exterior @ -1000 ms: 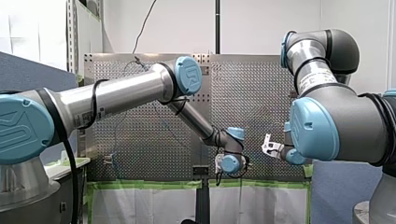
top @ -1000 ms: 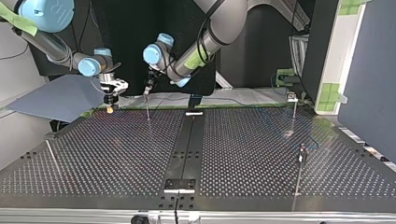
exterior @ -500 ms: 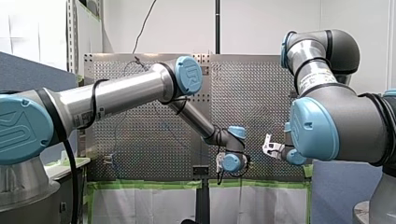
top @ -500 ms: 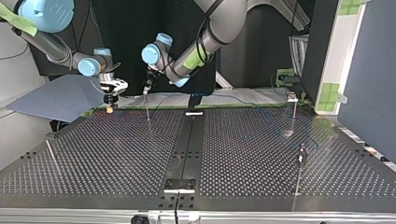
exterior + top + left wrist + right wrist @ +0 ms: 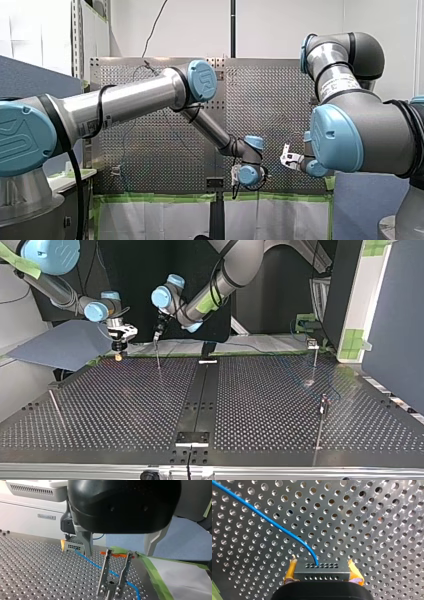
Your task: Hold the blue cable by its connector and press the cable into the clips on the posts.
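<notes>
My right tool pinches the connector by its hard ends. The blue cable runs toward ten o'clock over the counter. I judge it light and limp, so I steer by the connector. My left tool is spread above the clip.

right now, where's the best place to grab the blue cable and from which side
By the connector, not the thin wire: it is a flat-sided block, and the blue cable leaves the middle of its far face. Come from behind, jaws across its two short ends, as my right gripper does now with its yellow pads.
</notes>
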Tool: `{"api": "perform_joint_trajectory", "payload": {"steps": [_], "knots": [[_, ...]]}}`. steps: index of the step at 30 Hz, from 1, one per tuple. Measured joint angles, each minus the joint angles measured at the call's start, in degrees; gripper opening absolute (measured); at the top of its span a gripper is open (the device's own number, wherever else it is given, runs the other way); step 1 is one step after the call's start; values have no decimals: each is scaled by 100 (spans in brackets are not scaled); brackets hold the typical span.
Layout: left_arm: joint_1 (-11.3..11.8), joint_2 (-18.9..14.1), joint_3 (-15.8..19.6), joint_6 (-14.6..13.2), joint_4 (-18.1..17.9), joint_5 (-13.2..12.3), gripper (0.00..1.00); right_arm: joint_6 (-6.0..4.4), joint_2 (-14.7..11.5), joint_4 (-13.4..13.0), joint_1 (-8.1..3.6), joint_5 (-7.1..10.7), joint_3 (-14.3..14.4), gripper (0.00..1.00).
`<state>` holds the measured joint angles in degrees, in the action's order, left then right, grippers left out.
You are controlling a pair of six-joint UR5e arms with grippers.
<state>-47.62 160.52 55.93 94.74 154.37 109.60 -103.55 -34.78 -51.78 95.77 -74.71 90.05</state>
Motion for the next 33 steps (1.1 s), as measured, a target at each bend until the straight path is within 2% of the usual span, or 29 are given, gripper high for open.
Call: {"api": "perform_joint_trajectory", "payload": {"steps": [8, 24, 33], "knots": [[24, 0, 107, 9, -2, 11, 100, 0, 5, 7, 13, 6, 0, 0], [38, 0, 107, -10, -2, 47, 100, 0, 28, 26, 18, 8, 1, 0], [45, 0, 108, -17, 2, 66, 100, 22, 180, 28, 1, -14, 1, 0]]}}
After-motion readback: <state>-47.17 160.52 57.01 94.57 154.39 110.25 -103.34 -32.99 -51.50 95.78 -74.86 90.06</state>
